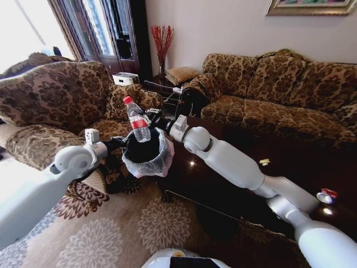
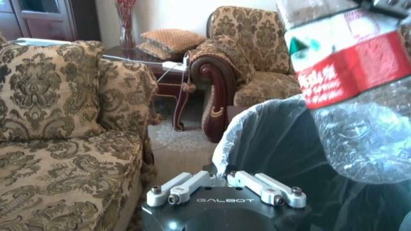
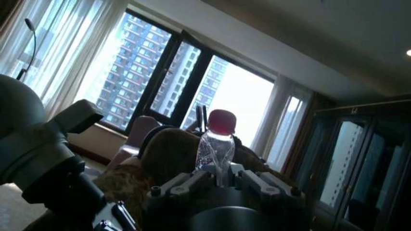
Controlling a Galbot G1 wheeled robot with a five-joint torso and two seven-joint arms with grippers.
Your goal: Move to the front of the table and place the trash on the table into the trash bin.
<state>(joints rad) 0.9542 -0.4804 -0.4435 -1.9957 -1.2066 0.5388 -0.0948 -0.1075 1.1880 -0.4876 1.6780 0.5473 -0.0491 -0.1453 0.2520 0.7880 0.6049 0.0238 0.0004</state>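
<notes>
A: Where was the bottle [image 1: 136,120]?
B: Upright over the bin [image 1: 147,153], base just inside the rim. Right tool [image 1: 152,119] was clamped on its mid-body, at the bottle's 3 o'clock in the head view. Red cap up, red label under the fingers.
A: Left tool [image 1: 118,143]?
B: Closed on the bin's bag-lined rim at the bin's 9 o'clock, holding the bin up beside the table [image 1: 290,167]. The wrist view showed its fingers [image 2: 172,188] pinched on the bag edge.
A: How would the bottle handle?
B: Looked empty, so light. Thin clear plastic, crinkled lower down; likely to give under squeeze and be slick. The labelled band seemed the stiffest hold, which is where it was held.
A: Bin?
B: Light too, I'd judge. The bag is soft film, so a grip on bag alone could slip; rim plus bag is safer.
A: Anything left?
B: Small scraps on the table: one near 3 o'clock of the right forearm [image 1: 264,162], a red-and-white bit by the right edge [image 1: 326,195].
</notes>
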